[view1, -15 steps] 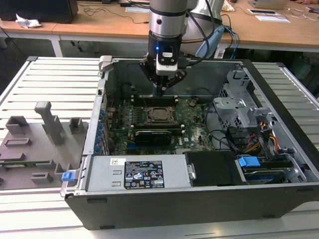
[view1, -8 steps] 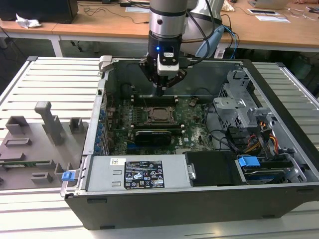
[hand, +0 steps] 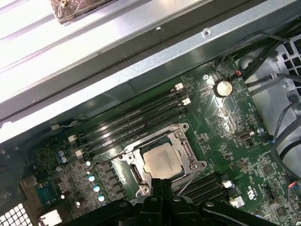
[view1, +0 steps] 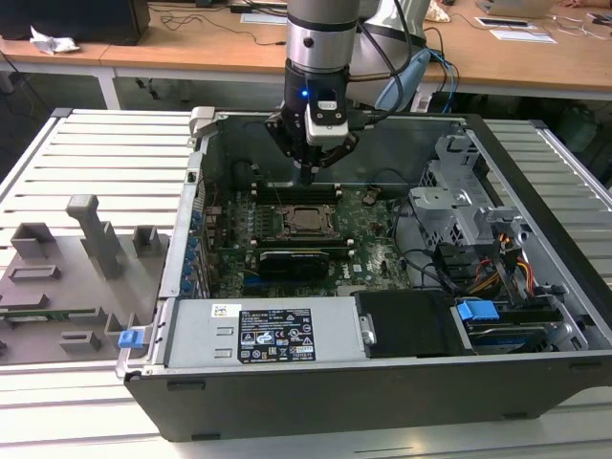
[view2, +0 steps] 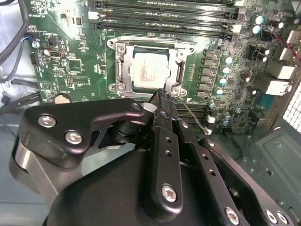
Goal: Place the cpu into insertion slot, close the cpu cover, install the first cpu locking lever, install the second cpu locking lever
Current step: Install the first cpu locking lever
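**Desk:** Where does the cpu sit?

**Operator:** I find the cpu (view2: 148, 70) seated flat in the insertion slot (view2: 129, 75). The cpu cover (view2: 180, 70) lies down around it, and the chip's top shows through the cover's window.

**Desk:** And the claw?

**Operator:** The gripper (view2: 161, 96) is clenched, its 2 fingers pressed together with no gap I can make out. Its tip hovers above the socket, clear of a thin wire lever (view2: 194, 117). The tip neither pinches nor touches that wire.

**Desk:** How do the views differ?

**Operator:** The second wrist view gives me the lever's whole run, slanting away from the socket to a free hooked end. The first wrist view gives me the gripper (hand: 162, 181) above the cover's edge and the memory slots (hand: 136, 122) across the socket from it. The exterior view gives me the gripper (view1: 306, 175) hanging upright over the board.

**Desk:** Room to move?

**Operator:** The case wall (view1: 335, 143) is near behind the gripper. The expansion card (view1: 296, 258) lies just past the socket, and the drive cage (view1: 459, 201) is well apart toward the exterior view's right.
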Controlling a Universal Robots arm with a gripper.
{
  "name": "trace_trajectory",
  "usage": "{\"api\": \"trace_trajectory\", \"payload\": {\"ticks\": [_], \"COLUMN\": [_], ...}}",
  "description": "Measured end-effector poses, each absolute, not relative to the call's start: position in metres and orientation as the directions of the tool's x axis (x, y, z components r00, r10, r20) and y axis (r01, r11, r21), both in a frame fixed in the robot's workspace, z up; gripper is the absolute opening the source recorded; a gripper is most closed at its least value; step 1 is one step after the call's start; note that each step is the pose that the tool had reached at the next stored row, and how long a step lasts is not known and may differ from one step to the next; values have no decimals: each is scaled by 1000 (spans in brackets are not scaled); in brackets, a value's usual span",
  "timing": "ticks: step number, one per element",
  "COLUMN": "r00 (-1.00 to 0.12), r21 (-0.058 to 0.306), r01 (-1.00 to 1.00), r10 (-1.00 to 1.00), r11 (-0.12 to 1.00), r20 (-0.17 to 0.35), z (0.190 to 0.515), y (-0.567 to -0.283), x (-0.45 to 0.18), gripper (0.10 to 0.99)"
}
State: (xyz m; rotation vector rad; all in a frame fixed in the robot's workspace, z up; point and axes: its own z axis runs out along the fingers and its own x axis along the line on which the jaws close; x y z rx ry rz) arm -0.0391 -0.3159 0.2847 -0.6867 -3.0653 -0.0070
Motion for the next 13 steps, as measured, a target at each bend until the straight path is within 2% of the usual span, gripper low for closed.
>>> {"api": "trace_trajectory", "payload": {"ticks": [13], "r00": [-972], "r21": [4], "r01": [235], "r10": [235], "r11": [972], "r20": [1], "z": [283], "y": [-316], "x": [-39], "gripper": [106]}}
